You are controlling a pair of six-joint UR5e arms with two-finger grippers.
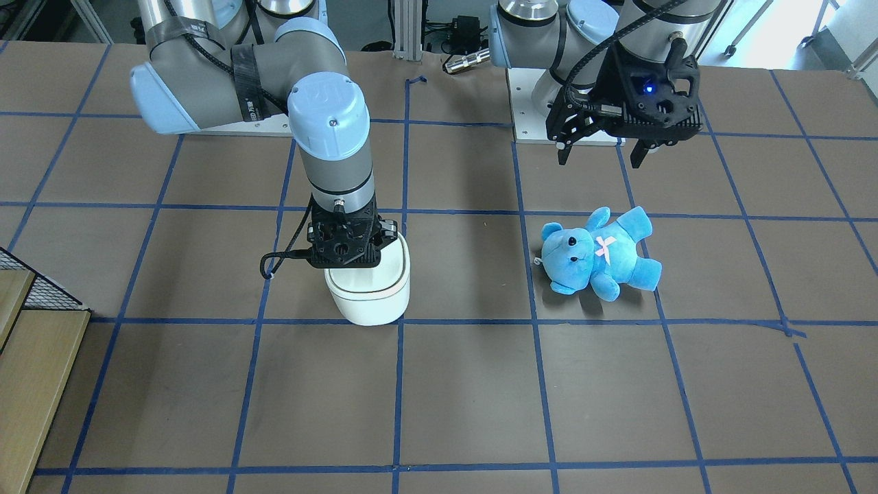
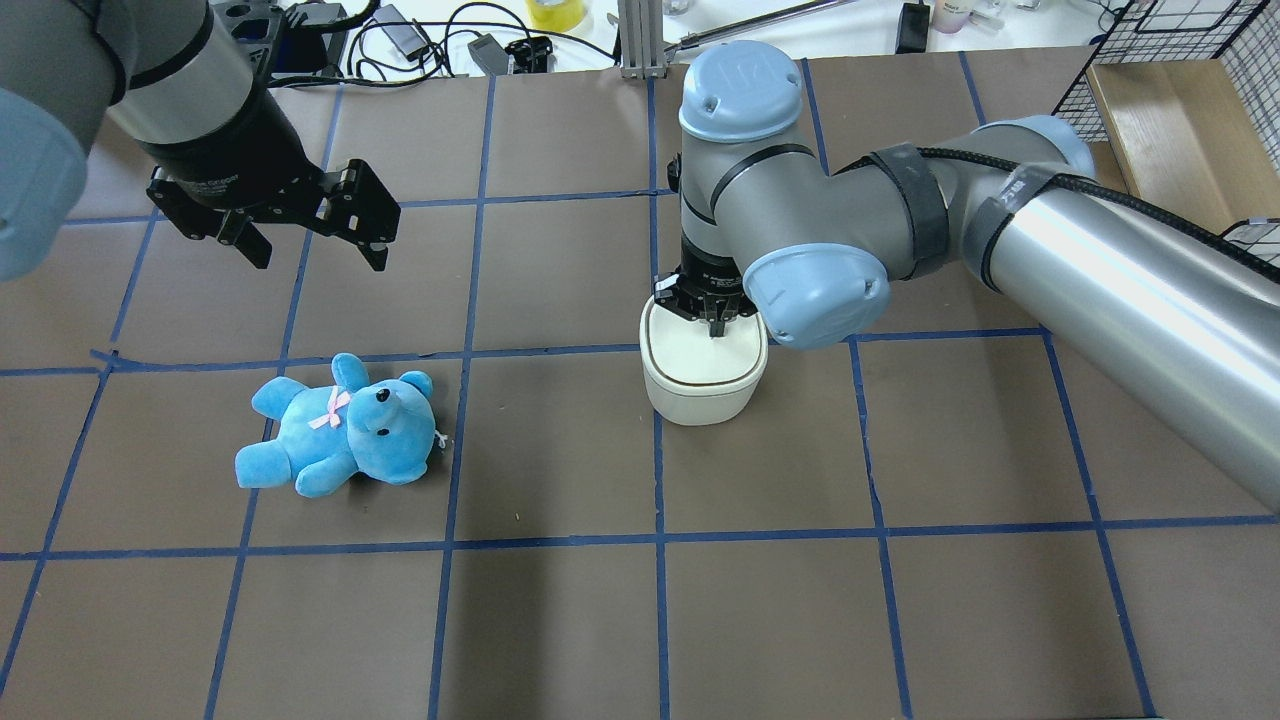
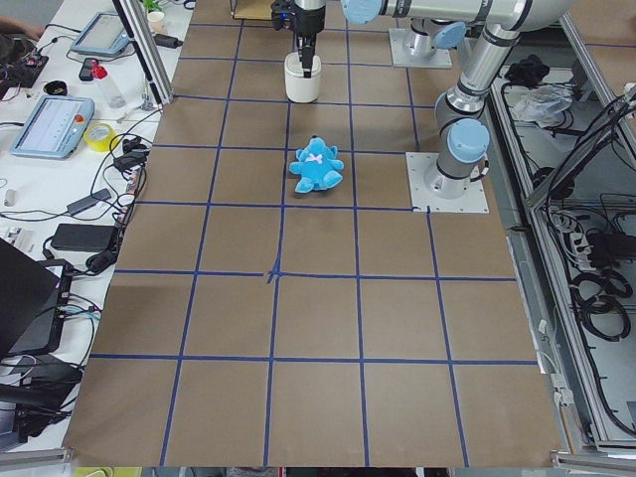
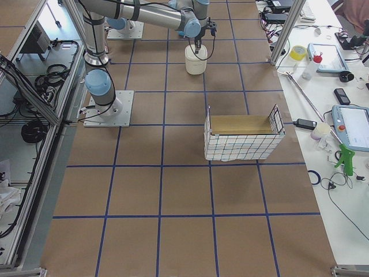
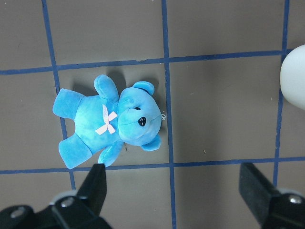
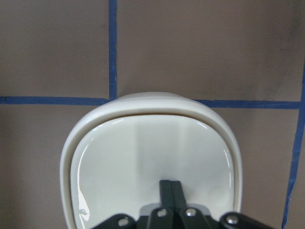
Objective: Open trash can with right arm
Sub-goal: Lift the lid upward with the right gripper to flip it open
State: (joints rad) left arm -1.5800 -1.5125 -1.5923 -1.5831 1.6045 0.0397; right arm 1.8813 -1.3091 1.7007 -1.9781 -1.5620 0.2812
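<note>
The white trash can [image 2: 700, 385] stands on the brown table, lid down; it also shows in the front view [image 1: 370, 298] and the right wrist view [image 6: 143, 148]. My right gripper [image 2: 712, 322] is shut, pointing straight down, and its joined fingertips [image 6: 170, 191] rest on the lid near its middle. It grips nothing. My left gripper [image 2: 318, 255] is open and empty, hovering above and behind the blue teddy bear [image 2: 340, 430]. In the left wrist view the open gripper [image 5: 174, 191] frames the teddy [image 5: 109, 121], with the can [image 5: 294, 76] at the right edge.
A wire basket holding a wooden box [image 2: 1170, 120] stands at the table's right end, also seen in the exterior right view [image 4: 242, 135]. Blue tape lines grid the table. Cables and devices lie beyond the far edge [image 2: 480, 40].
</note>
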